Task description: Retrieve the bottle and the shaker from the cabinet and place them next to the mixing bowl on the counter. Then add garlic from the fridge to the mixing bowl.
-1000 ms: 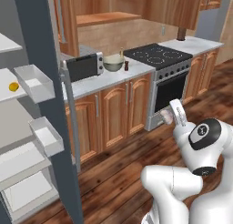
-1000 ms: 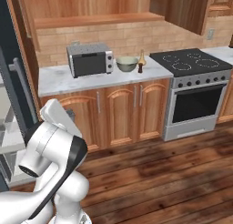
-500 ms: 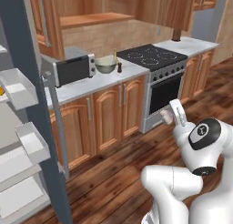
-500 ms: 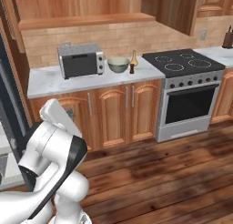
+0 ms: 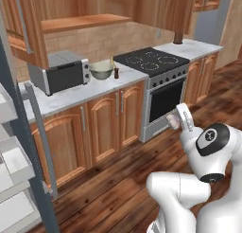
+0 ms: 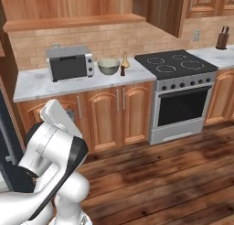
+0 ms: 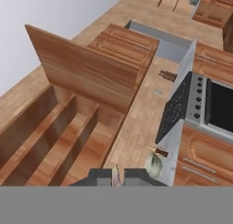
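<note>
A home kitchen, rendered: wooden cabinets (image 6: 114, 114) under a pale marble worktop (image 6: 41, 84); a black-topped stove (image 6: 176, 64) with oven; a toaster oven (image 6: 69, 63); a knife block (image 6: 222, 37); plank floor (image 6: 164, 174).

pale green mixing bowl (image 6: 109, 66), grey toaster oven (image 6: 69, 62)

The fridge door (image 5: 28, 147) is running off the left edge. The mixing bowl (image 7: 154, 165) is just above the grey band, and something tiny and pale is peeking between the closed finger tips (image 7: 105, 176).
</note>
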Robot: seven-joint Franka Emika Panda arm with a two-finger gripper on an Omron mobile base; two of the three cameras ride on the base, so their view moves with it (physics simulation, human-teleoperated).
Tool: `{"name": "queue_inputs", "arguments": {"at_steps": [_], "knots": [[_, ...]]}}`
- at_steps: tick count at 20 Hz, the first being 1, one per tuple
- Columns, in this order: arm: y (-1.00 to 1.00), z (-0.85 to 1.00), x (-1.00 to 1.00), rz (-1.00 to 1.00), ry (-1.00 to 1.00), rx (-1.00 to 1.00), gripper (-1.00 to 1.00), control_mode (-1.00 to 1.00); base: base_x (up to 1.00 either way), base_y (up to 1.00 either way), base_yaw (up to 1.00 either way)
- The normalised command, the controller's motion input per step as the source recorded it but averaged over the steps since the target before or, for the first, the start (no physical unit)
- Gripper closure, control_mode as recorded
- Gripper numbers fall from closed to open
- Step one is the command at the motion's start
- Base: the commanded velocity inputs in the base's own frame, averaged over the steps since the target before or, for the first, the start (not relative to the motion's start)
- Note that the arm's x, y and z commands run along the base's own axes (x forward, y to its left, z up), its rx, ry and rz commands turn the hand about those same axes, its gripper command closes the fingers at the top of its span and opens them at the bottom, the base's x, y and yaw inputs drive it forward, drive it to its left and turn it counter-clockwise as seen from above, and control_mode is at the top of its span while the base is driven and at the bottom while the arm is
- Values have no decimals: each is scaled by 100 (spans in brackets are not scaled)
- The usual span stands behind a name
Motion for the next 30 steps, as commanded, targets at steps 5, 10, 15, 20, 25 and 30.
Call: {"name": "queue_inputs", "arguments": {"at_steps": [5, 10, 15, 20, 25, 30], "knots": [[0, 0, 0, 0, 0, 0, 100, 100, 53, -8, -4], [0, 0, 0, 0, 0, 0, 100, 100, 63, 0, -4], [0, 0, 0, 0, 0, 0, 100, 100, 61, 0, -4], [0, 0, 0, 0, 0, 0, 100, 100, 58, -13, -3], [0, 0, 0, 0, 0, 0, 100, 100, 62, -14, -2], [0, 0, 0, 0, 0, 0, 100, 100, 60, -10, -2]]}}
